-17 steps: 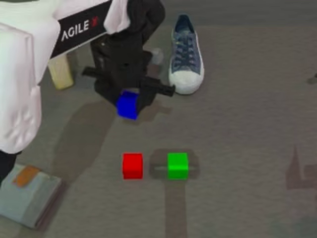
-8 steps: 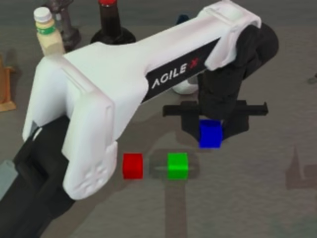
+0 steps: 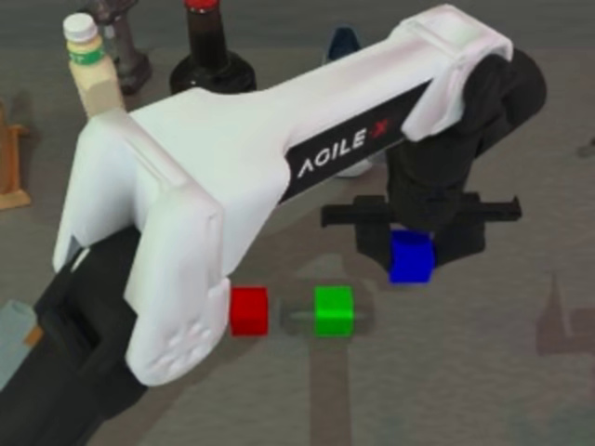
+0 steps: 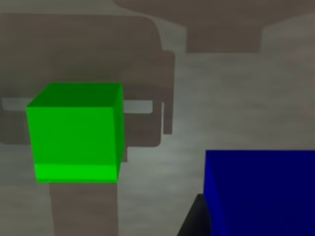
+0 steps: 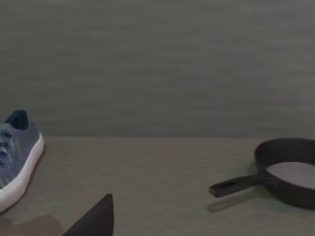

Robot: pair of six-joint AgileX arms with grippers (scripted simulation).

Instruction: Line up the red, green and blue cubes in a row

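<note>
From the top view, I am carrying the blue cube (image 3: 411, 256) in my left gripper (image 3: 416, 251), its fingers clamped on the cube's sides. The red cube (image 3: 249, 310) and green cube (image 3: 334, 310) are sitting side by side in a row on the table (image 3: 465, 372); the open slot I am aiming for lies just right of green, and blue is hanging above it, toward the shoe (image 3: 346, 46).

From the left wrist view, I am seeing the green cube (image 4: 74, 132) on the table and the blue cube (image 4: 261, 191) beside it, apart.

From the right wrist view, I am seeing the shoe (image 5: 17, 157) and a pan (image 5: 285, 177); the dark tip of my right gripper is showing at the bottom edge.
</note>
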